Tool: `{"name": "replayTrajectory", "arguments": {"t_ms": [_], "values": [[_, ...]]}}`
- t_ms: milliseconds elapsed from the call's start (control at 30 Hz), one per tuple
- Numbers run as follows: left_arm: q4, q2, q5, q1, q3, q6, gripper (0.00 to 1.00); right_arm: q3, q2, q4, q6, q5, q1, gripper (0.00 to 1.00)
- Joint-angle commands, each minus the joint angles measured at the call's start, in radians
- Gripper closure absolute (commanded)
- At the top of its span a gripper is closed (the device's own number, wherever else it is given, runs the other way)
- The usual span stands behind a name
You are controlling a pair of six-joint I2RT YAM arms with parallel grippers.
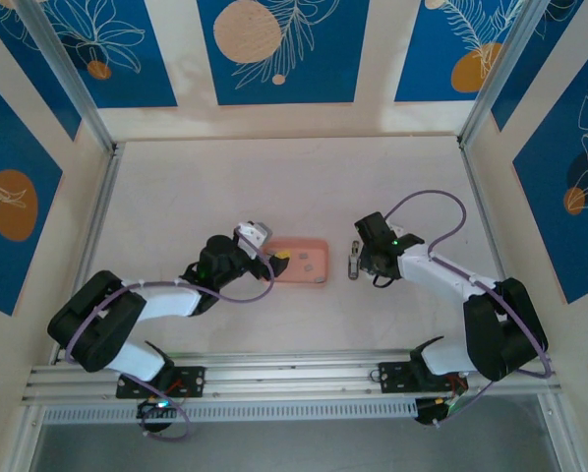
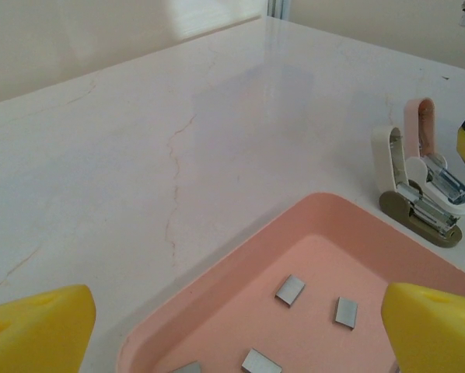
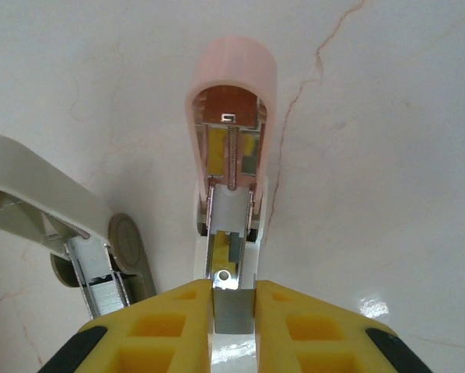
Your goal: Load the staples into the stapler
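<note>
Table (image 2: pixel 139 140), veined and glossy, gives the stapler (image 3: pixel 231 101) little grip: press off-line and you could skate it away. Your left gripper (image 2: pixel 236 307) hangs spread and empty over the tray (image 2: pixel 217 268) (smooth pink plastic, rounded rim). The stapler stands open, lid up, spring and narrow steel channel bared. Your right gripper (image 3: pixel 232 295) pinches one thin grey strip (image 3: pixel 233 318) at that channel's near end; tilt it and it may jam or drop. Spare staples (image 2: pixel 290 290) lie flat in the tray.
</note>
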Motion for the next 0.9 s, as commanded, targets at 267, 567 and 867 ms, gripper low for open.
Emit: {"name": "replayTrajectory", "arguments": {"t_ms": [267, 567, 867], "values": [[0.014, 0.027, 0.016, -0.010, 0.011, 0.001, 0.05, -0.028, 0.015, 0.065, 0.001, -0.063, -0.026, 0.80], [0.012, 0.030, 0.017, -0.007, 0.015, 0.004, 0.05, -0.017, 0.049, 0.071, -0.001, -0.064, -0.034, 0.80], [0.012, 0.035, 0.019, -0.008, 0.016, 0.004, 0.05, -0.019, 0.064, 0.064, 0.002, -0.064, -0.037, 0.80]]}}
